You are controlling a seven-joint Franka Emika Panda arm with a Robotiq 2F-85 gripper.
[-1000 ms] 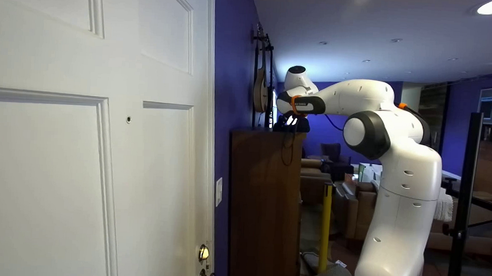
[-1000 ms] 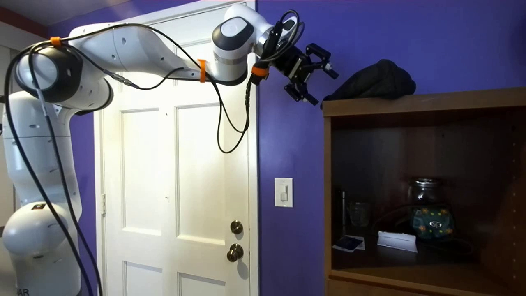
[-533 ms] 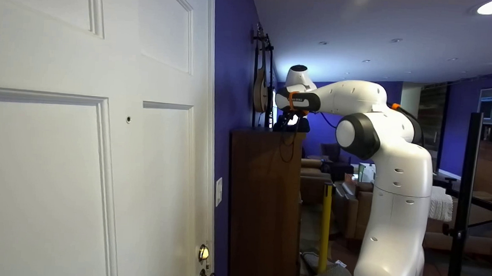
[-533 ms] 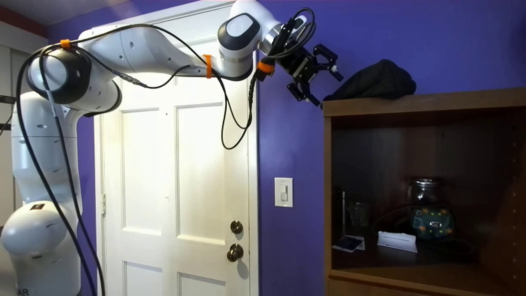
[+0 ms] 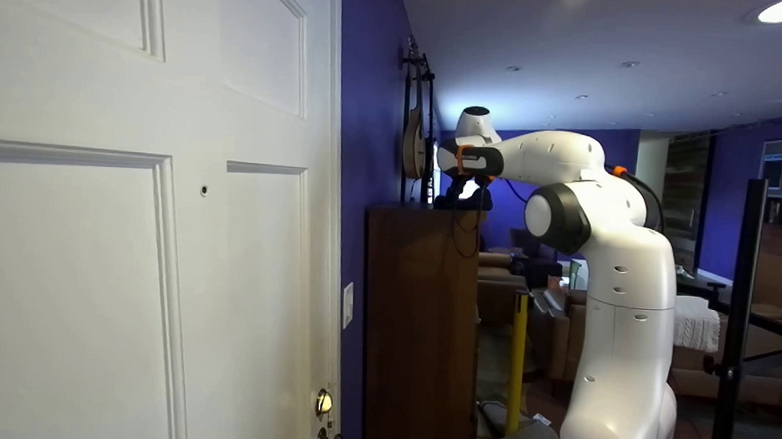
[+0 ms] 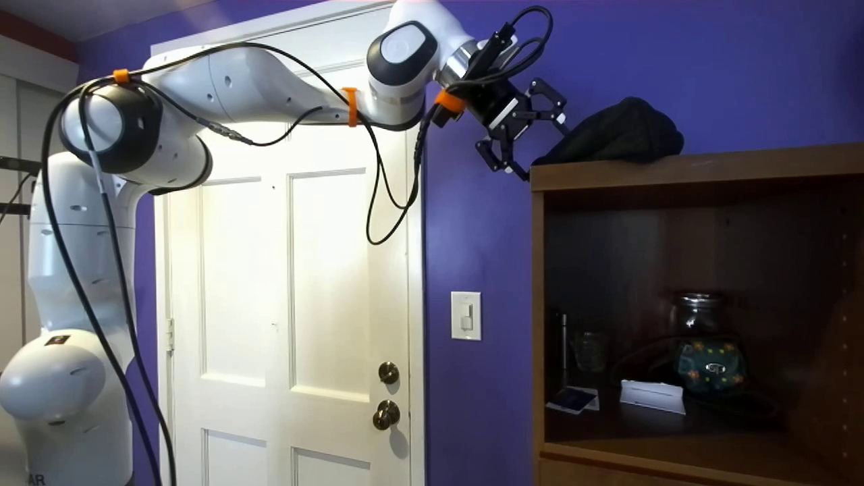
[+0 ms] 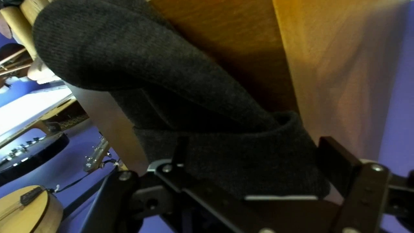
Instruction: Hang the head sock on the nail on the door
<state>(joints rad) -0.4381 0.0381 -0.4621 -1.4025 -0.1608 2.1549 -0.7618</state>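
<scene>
Head sock (image 6: 624,131), black and limp, is seen lying in a mound on top of the wooden cabinet (image 6: 709,167), close to the end nearest the white door (image 6: 327,283). In the wrist view, its folded band is framed between the fingers of the gripper (image 6: 547,154), and the rest is stretched away across the cabinet top. The fingers are spread wide apart and nothing is gripped; whether the head sock is touched by either of them cannot be told. The gripper is tilted downward, just beside the cabinet's upper corner. The door, well apart from the head sock, is shown in both exterior views, and the nail (image 5: 204,190) on its face is made out only as a tiny dark dot. Between door and cabinet, a light switch (image 6: 466,316) is mounted on the purple wall (image 6: 476,236). Inside the cabinet, a jar (image 6: 699,314), a flowered purse (image 6: 712,378) and a folded white card (image 6: 652,397) are set. Beyond the cabinet, a stringed instrument (image 5: 414,144) is hung.
</scene>
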